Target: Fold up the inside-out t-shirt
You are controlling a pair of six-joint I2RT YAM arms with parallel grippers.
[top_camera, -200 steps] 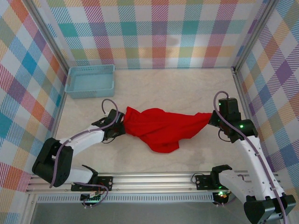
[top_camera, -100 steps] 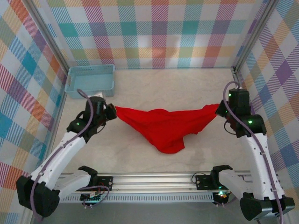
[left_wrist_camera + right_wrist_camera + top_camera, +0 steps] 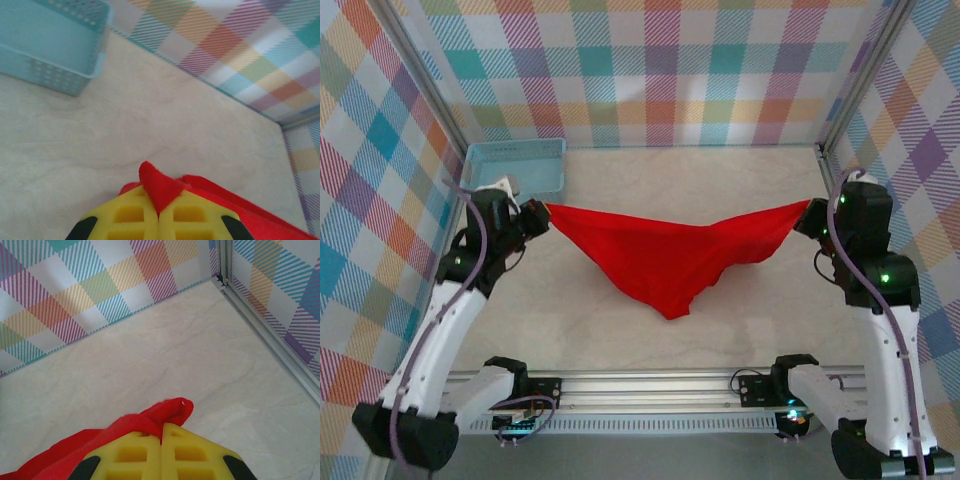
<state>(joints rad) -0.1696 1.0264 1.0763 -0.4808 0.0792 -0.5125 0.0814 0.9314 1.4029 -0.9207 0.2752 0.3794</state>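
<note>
Red t-shirt pulled out wide between the two arms

The t-shirt (image 3: 665, 262), bunched in a heap on the bench (image 3: 720, 180) a second ago, now hangs stretched over the middle of it. Its top edge runs nearly straight from side to side and its middle sags to a point. The left pincer (image 3: 542, 212) is clamped together on one corner, just beside the blue basket (image 3: 515, 170), and the right pincer (image 3: 813, 213) is clamped on the opposite corner near the right wall. Both arms have swung outward and away from their bases, taking up the slack. This looks like opening the shirt out, so it can be laid flat before any fold is made. No fold is made yet.
</note>
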